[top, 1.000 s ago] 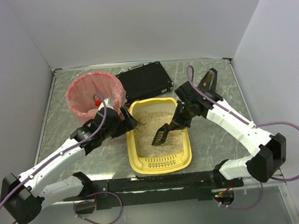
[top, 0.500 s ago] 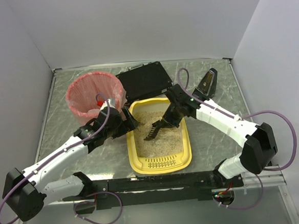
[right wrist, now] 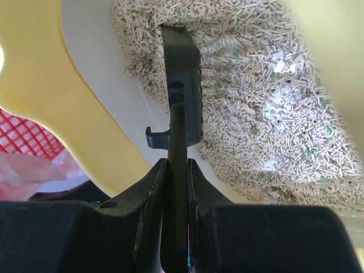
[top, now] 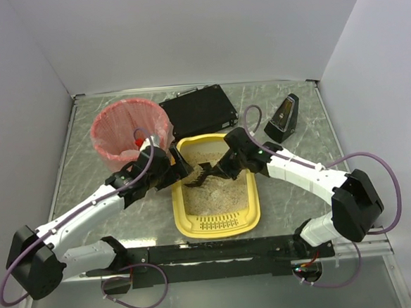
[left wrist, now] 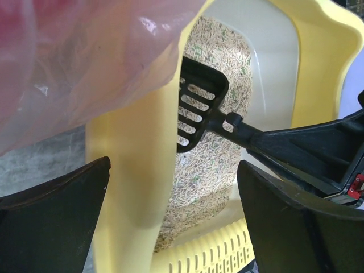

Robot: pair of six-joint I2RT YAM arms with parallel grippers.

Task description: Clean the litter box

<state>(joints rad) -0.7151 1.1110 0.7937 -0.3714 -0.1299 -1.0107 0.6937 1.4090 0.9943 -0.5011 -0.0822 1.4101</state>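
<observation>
The yellow litter box (top: 217, 226) lies at mid-table with beige litter (top: 219, 192) inside. My right gripper (top: 229, 168) is shut on the handle of a black slotted scoop (top: 196, 177). The scoop's head is dug into the litter near the box's far left wall. In the right wrist view the scoop (right wrist: 183, 68) stands edge-on in the litter (right wrist: 267, 102), with the gripper (right wrist: 177, 166) pinching its handle. My left gripper (top: 176, 171) is open astride the box's left rim (left wrist: 133, 170). The left wrist view shows the scoop (left wrist: 198, 105) just beyond that gripper (left wrist: 173, 165).
A round bin with a pink liner (top: 130, 134) stands just left of the box, its liner (left wrist: 74, 57) close above my left fingers. A flat black case (top: 199, 112) lies behind the box. A small black wedge-shaped object (top: 282, 117) stands at the back right.
My right arm has swept the scoop leftward across the litter, from the box's middle to its far left wall. The box has shifted slightly left. My left gripper stays at the left rim.
</observation>
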